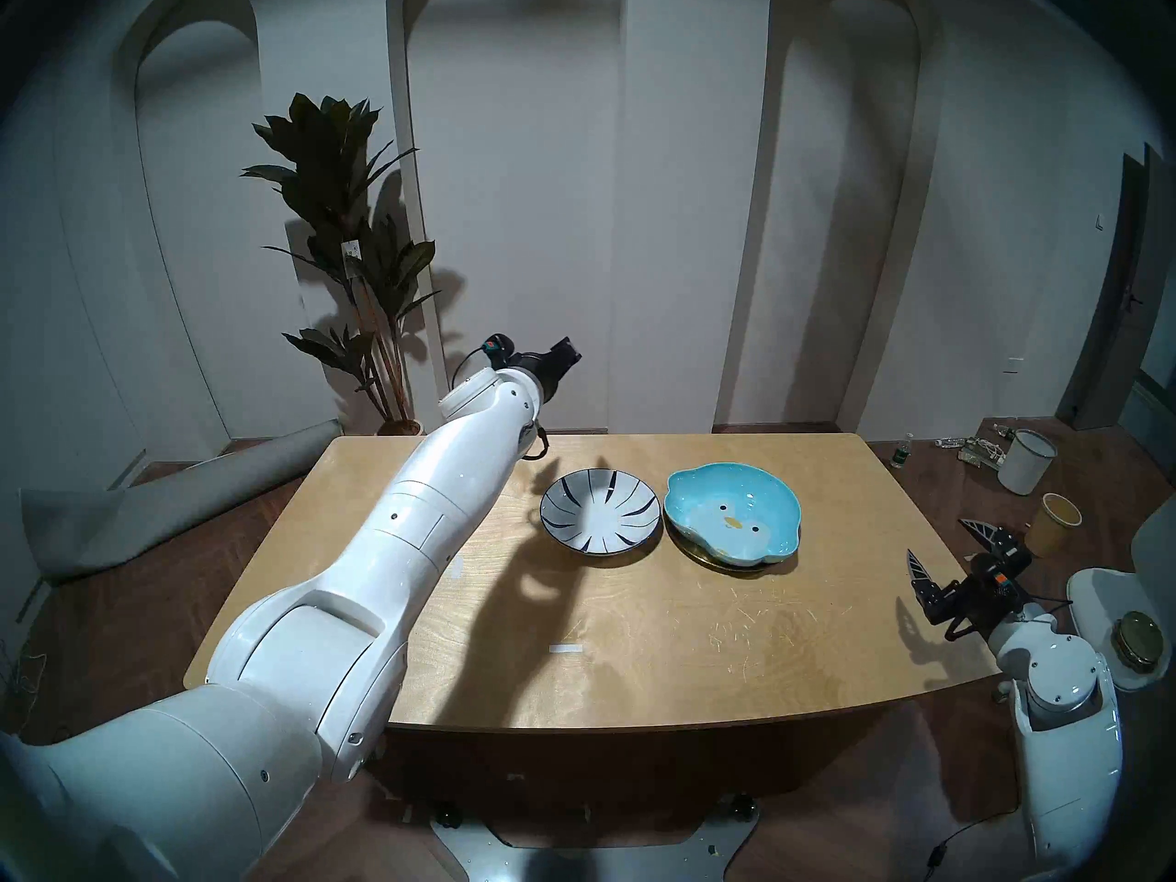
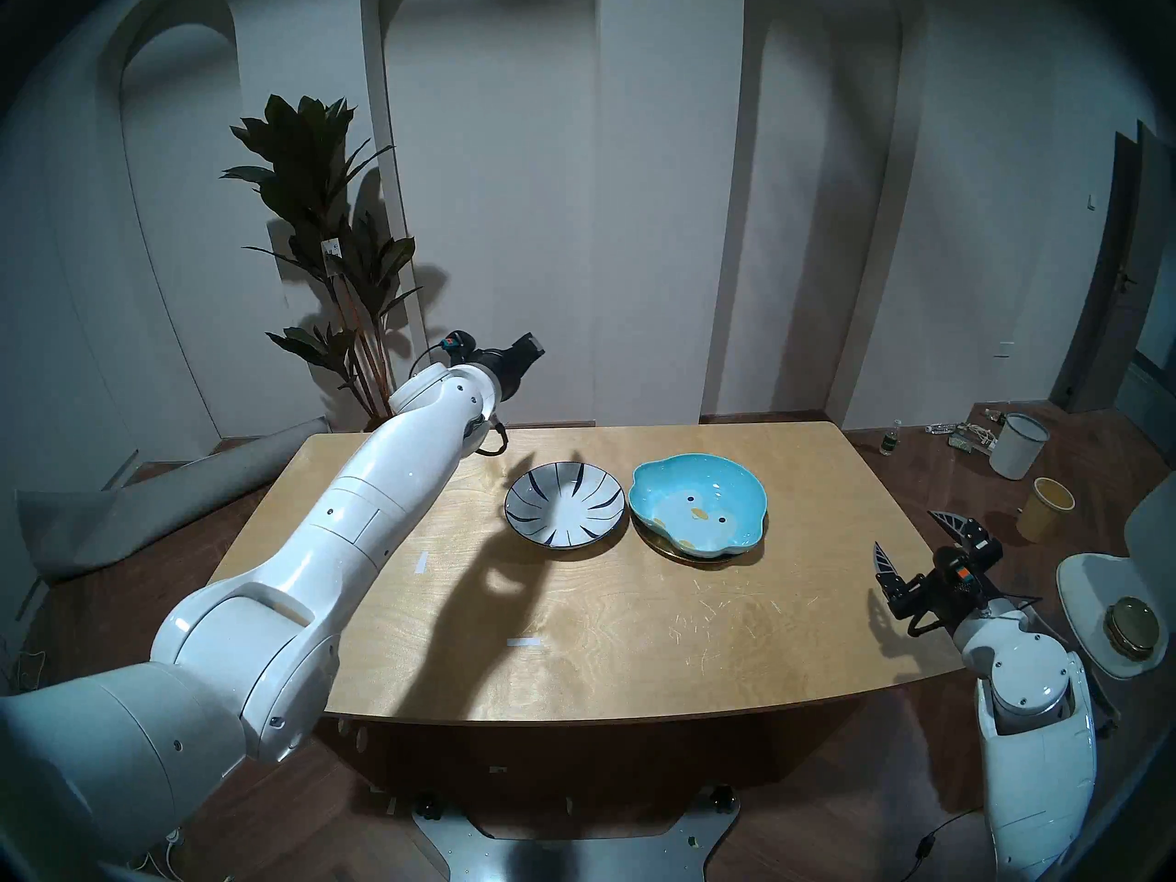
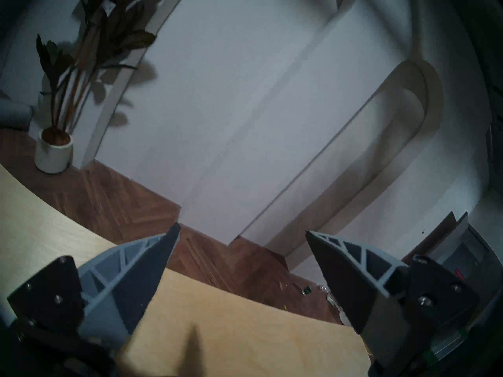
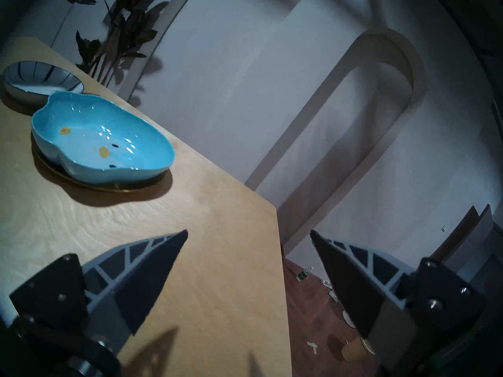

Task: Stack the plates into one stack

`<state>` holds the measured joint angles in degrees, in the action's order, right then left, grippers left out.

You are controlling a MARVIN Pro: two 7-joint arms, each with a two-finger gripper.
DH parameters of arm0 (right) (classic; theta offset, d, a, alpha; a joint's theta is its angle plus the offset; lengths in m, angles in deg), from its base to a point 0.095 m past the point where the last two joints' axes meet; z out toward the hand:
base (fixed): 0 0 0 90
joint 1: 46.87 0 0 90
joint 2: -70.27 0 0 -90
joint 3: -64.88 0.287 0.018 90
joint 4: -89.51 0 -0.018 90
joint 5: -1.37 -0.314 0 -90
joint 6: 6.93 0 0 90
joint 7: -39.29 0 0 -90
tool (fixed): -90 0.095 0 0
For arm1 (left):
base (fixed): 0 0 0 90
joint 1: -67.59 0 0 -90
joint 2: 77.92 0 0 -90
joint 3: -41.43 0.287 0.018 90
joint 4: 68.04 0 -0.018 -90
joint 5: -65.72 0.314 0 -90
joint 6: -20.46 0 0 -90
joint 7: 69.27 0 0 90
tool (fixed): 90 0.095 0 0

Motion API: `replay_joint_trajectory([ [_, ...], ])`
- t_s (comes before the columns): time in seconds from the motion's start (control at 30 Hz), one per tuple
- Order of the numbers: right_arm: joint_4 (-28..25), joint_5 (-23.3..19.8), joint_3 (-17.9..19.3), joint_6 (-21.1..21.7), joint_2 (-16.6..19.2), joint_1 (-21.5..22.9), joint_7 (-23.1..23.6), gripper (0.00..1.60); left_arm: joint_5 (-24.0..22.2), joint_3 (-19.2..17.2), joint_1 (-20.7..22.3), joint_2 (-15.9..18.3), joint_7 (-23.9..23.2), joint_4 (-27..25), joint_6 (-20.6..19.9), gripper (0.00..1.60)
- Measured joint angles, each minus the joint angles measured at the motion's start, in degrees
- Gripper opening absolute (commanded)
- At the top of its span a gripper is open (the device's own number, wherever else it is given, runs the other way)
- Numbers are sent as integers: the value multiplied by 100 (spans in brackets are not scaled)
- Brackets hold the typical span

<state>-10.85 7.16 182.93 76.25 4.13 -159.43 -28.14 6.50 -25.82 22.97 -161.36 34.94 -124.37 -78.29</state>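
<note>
A white plate with dark-blue stripes (image 1: 599,510) (image 2: 564,505) (image 4: 40,80) lies at the table's far middle. Just to its right, almost touching it, a turquoise penguin-face plate (image 1: 732,516) (image 2: 699,504) (image 4: 100,139) rests on a gold plate (image 1: 706,561) (image 4: 119,188), of which only the rim shows. My left gripper (image 3: 242,228) is open and empty, raised over the far left edge of the table and facing the wall. My right gripper (image 1: 940,540) (image 2: 907,530) (image 4: 249,231) is open and empty at the table's right edge, well short of the plates.
The wooden table (image 1: 668,639) is bare at the front. Off its right side are a yellow paper cup (image 1: 1056,523), a white bucket (image 1: 1026,460) and a gold-lidded tin (image 1: 1139,632) on a white seat. A potted plant (image 1: 356,257) and a rolled grey mat (image 1: 159,505) are at the left.
</note>
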Motion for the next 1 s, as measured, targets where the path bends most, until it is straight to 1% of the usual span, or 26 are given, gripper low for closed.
replay_joint_trajectory([
  [0.3,-272,-115,-668,208,10,338,246,160,365,-225,-13,381,-188,-106,857,160],
  [0.37,-368,-171,-859,261,-26,425,304,160,443,-274,-23,470,-238,-119,1062,160],
  [0.5,-541,-293,-1126,351,-110,563,383,160,558,-347,-49,601,-312,-123,1359,160],
  [0.53,-622,-366,-1249,394,-158,627,417,160,609,-377,-65,657,-343,-121,1490,160],
  [0.77,-931,-744,-1760,634,-415,865,538,160,832,-453,-159,868,-488,-58,2038,160],
  [1.0,-1079,-1261,-2134,993,-765,1025,582,160,1064,-466,-260,998,-663,17,2625,160],
])
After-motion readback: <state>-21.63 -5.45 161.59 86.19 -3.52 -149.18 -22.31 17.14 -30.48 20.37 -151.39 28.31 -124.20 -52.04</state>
